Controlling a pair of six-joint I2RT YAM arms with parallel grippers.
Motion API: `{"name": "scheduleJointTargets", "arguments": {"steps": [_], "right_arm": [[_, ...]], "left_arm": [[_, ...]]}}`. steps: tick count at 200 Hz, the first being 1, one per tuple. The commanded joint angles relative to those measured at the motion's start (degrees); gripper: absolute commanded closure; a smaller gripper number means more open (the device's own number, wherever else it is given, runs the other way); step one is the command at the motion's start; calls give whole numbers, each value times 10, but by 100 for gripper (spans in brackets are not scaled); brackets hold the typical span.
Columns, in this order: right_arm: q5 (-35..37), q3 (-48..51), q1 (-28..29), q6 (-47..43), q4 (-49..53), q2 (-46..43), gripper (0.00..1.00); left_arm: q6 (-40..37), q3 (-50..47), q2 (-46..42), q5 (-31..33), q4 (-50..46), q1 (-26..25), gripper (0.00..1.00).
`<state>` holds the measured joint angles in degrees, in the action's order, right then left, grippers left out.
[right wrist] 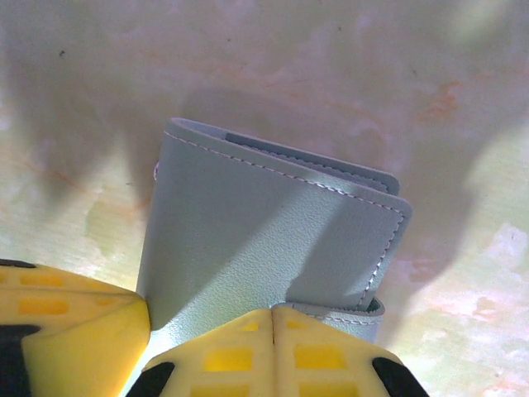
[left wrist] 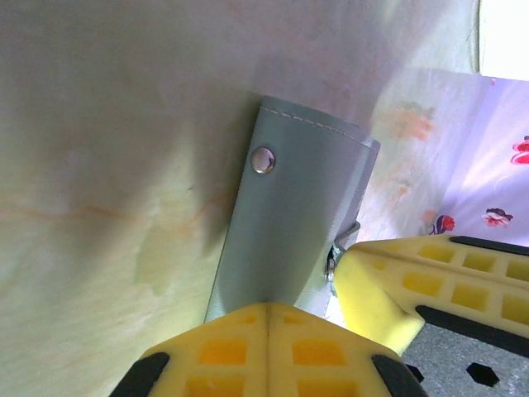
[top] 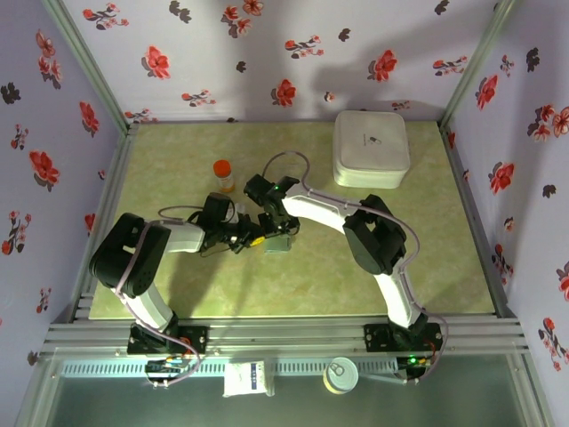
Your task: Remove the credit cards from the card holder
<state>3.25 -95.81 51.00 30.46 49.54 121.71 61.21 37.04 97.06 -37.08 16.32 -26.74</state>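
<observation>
The grey-blue card holder (top: 279,241) lies folded near the middle of the green table, between both grippers. In the left wrist view the card holder (left wrist: 291,223) shows a metal snap (left wrist: 263,160), and my left gripper (left wrist: 269,313) is shut on its near edge. In the right wrist view the card holder (right wrist: 264,231) is closed, its stitched panels stacked, and my right gripper (right wrist: 273,314) is shut on its lower flap. The other arm's yellow finger (right wrist: 74,318) touches the holder's left side. The credit cards are hidden inside. In the top view, my left gripper (top: 252,238) and right gripper (top: 276,228) meet at the holder.
An orange bottle (top: 224,175) stands just behind the left arm. A large white square box (top: 371,149) sits at the back right. Floral walls close in the table on three sides.
</observation>
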Motion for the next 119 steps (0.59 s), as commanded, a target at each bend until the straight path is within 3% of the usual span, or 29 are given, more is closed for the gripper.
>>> {"name": "scheduleJointTargets", "arguments": {"steps": [1, 22, 60, 119], "right_arm": [[11, 8, 8, 53, 12, -28, 90], [19, 10, 9, 93, 22, -29, 83], [30, 15, 10, 119, 23, -24, 79], [39, 11, 11, 129, 31, -12, 81]], "left_arm": [[-8, 16, -21, -2, -17, -6, 100], [-17, 15, -22, 3, -31, -5, 100], [-20, 13, -19, 1, -31, -5, 100], [-26, 17, -24, -6, -39, 1, 100]]}}
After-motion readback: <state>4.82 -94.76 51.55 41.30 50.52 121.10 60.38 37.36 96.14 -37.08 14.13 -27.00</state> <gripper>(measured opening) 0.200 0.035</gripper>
